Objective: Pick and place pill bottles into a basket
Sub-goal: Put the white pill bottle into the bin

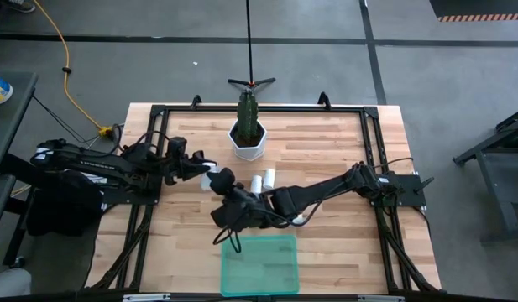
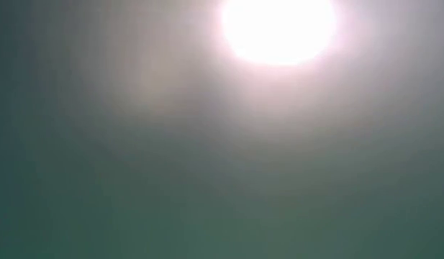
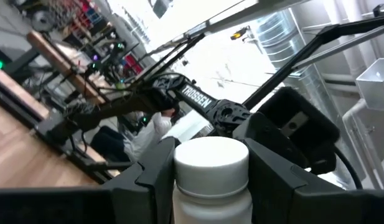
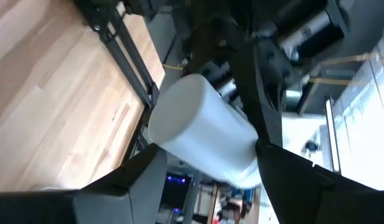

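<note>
A small plain white cylindrical pill bottle [image 3: 210,171] sits clamped in the left hand [image 3: 210,180] above the desk's left-centre; the right hand [image 4: 204,155] grips the same bottle [image 4: 204,134].

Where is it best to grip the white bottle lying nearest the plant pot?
Probably across the middle of the bottle, coming from straight above: it seems to lie on its side, so its round body offers two opposite flanks. A second bottle lies close.
</note>
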You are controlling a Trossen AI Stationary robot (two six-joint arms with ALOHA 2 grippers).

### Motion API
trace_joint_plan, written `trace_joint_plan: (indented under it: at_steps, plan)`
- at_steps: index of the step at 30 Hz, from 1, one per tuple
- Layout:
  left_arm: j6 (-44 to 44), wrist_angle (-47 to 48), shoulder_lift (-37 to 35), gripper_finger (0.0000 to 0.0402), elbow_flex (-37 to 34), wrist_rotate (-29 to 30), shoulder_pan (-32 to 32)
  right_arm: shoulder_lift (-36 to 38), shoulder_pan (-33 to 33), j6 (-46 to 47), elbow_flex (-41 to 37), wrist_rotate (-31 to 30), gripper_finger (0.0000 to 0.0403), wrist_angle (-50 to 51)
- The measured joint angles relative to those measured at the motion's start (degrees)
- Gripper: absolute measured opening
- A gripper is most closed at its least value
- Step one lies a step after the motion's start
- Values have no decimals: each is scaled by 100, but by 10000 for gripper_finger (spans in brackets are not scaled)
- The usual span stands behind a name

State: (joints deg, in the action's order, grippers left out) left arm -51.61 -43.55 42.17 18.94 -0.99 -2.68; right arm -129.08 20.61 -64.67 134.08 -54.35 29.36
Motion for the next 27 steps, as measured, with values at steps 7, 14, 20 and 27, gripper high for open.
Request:
trace_joint_plan:
  at_steps: [7, 14, 20, 27]
  plan:
    - [199, -59, 4, 194, -9, 182, 11, 10, 147, 868, 12, -661, 231, 2]
    - [1178, -56, -36, 194, -20, 236, 15, 20, 222, 2321, 24, -1405, 230, -21]
    - [2037, -41, -44, 194, -20, 52, 11, 20, 197, 3767, 24, -1836, 227, 9]
    - [2939, 195, -46, 194, -20, -184, 10, 20, -12, 5433, 22, -1198, 228, 33]
